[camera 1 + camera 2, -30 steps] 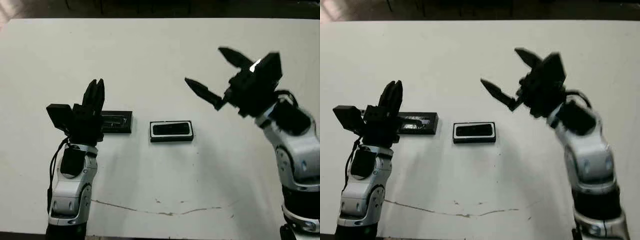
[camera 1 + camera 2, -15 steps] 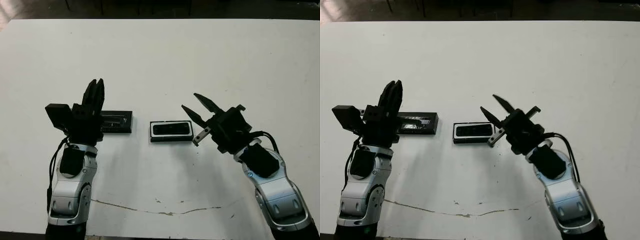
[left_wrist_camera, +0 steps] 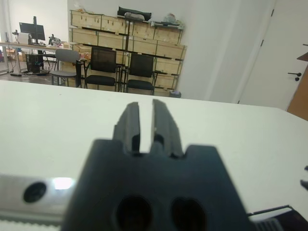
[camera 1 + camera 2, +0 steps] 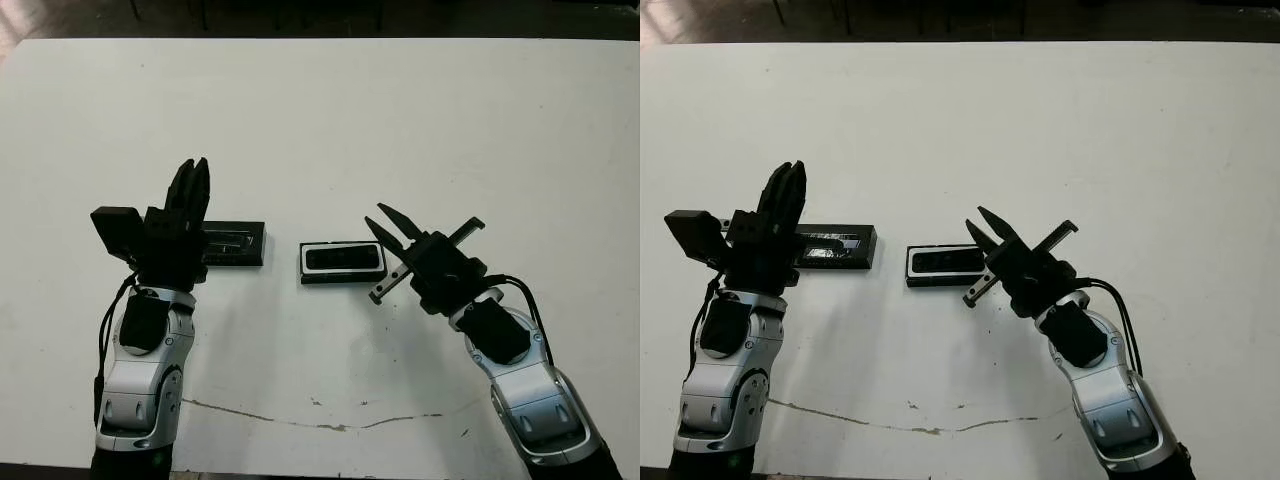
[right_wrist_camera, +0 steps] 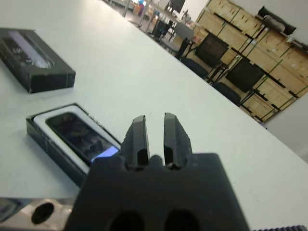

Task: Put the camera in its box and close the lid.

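The right gripper point(image 4: 390, 232) sits low over the table point(image 4: 400, 110), fingers narrowly parted, holding nothing, tips just beside the right end of the box point(image 4: 343, 263). The camera point(image 4: 340, 259) lies inside the box. The left gripper point(image 4: 192, 180) has its fingers nearly together, empty, above the lid point(image 4: 236, 244), which lies left of the box.

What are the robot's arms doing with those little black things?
The camera already lies in its white-lined box in the middle of the table. The lid lies apart on the table, to the box's left, so the box is not closed. The right gripper hovers beside the box, holding nothing. The left gripper is near the lid, empty too.
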